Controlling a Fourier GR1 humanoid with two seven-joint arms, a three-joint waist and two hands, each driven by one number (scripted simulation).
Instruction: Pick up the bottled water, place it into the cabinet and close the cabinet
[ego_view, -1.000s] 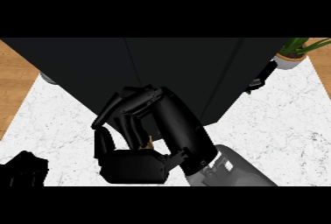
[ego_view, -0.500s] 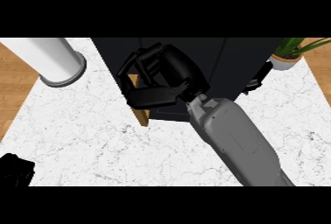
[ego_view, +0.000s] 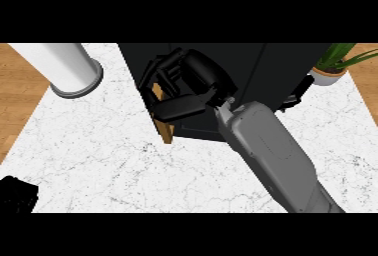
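A white marble counter (ego_view: 96, 165) fills most of the view, with wood floor (ego_view: 18, 100) showing past its left and right edges. On its far half stands the black cabinet (ego_view: 280, 70), a strip of wooden door edge (ego_view: 163, 127) showing at its near-left corner. The right forearm (ego_view: 277, 160) comes up from the lower right to that corner. A tall white cylinder (ego_view: 63, 65) stands far left — whether this is the bottled water cannot be told. The right hand (ego_view: 188, 85) has its fingers curled against the cabinet's left side, above the wooden edge; what they hold, if anything, is hidden. A potted plant (ego_view: 332, 65) sits far right. The left hand (ego_view: 16, 196) shows only as a dark shape at the near-left edge — fingers unreadable.
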